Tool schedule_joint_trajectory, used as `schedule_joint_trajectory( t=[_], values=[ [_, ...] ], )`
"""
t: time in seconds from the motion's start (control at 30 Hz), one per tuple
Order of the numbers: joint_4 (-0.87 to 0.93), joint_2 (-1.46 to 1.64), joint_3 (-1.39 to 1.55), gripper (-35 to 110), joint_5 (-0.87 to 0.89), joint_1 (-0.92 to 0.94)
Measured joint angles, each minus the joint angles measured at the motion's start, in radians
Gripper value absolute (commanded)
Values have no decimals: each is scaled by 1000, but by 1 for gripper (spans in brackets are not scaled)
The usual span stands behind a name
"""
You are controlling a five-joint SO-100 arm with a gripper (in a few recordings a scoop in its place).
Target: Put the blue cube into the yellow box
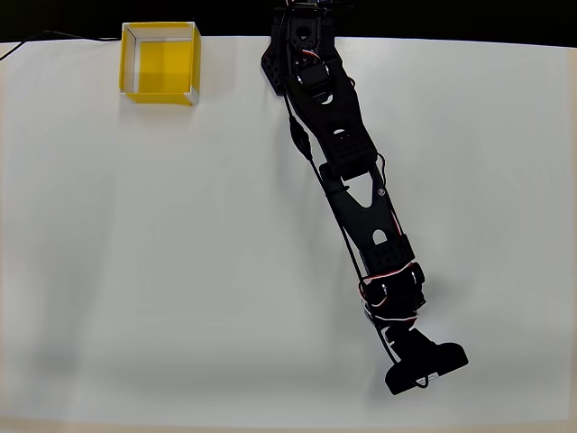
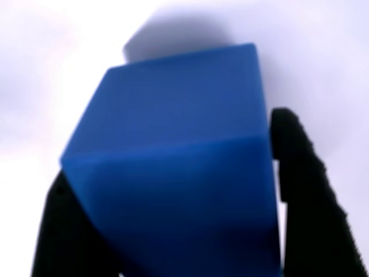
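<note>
The blue cube is seen in the wrist view, sitting between the two dark fingers of the end effector, which looks clamped on it; lift-off from the tabletop cannot be judged. In the overhead view the end effector is placed near the lower edge, right of centre. The yellow box is found at the top left, by the far edge, well apart from the arm. The step in hand is judged as carrying: the cube should be raised clear of the box wall, swung over the open top, then released low. Open white surface is left between arm and box, so a free path is expected.
</note>
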Motion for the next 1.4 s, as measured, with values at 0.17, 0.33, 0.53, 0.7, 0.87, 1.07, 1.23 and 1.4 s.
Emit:
schedule_joint_trajectory(
  t=[0.17, 0.33, 0.53, 0.7, 0.87, 1.07, 1.23, 1.4],
  values=[
    [-6, 160, 167, 9, 12, 75],
    [-55, 356, 390, 8, 23, 229],
    [-186, 588, 601, 9, 6, 476],
    [-252, 808, 670, 9, -6, 713],
    [-298, 1012, 736, 9, -15, 953],
    [-273, 1146, 795, 9, 17, 1173],
    [-206, 1250, 887, 9, 64, 1368],
    [-172, 1373, 1065, 9, 67, 1509]
  ],
)
